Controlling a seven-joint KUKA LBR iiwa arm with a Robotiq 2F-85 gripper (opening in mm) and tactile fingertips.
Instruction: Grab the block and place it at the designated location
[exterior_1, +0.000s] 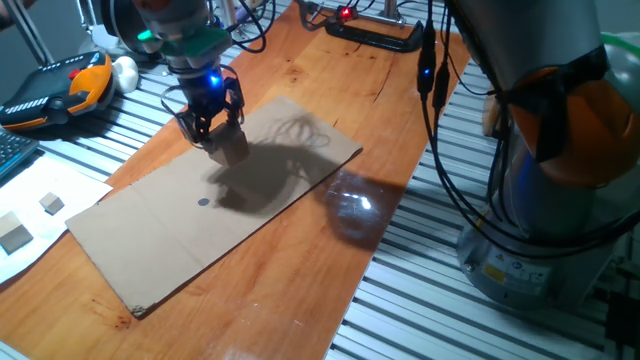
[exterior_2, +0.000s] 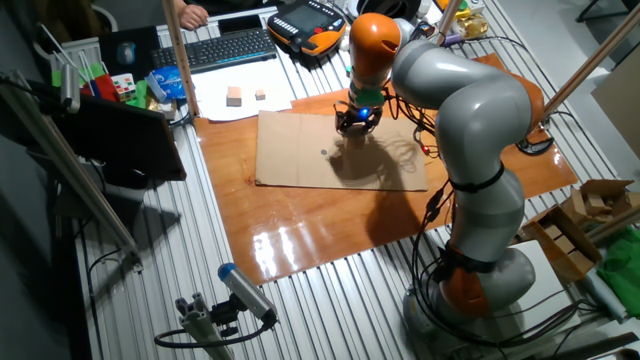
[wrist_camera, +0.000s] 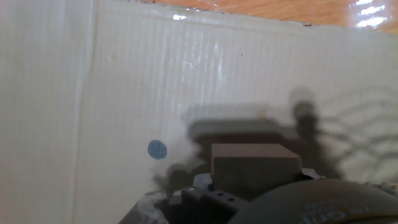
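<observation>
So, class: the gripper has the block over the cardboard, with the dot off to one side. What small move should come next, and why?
Probably a short sideways carry toward the dot. The gripper is shut on the block, held above the cardboard sheet. In the hand view the dot sits left of the block, so they are not yet lined up.

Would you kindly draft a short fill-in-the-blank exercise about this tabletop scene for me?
1. The claw is shut on the ____.
2. The blue dot is marked on a sheet of ____.
3. The block is held ____ the cardboard sheet, not resting on it.
4. Two spare wooden cubes sit on white ____ near the keyboard.

Missing words: block; cardboard; above; paper
</observation>
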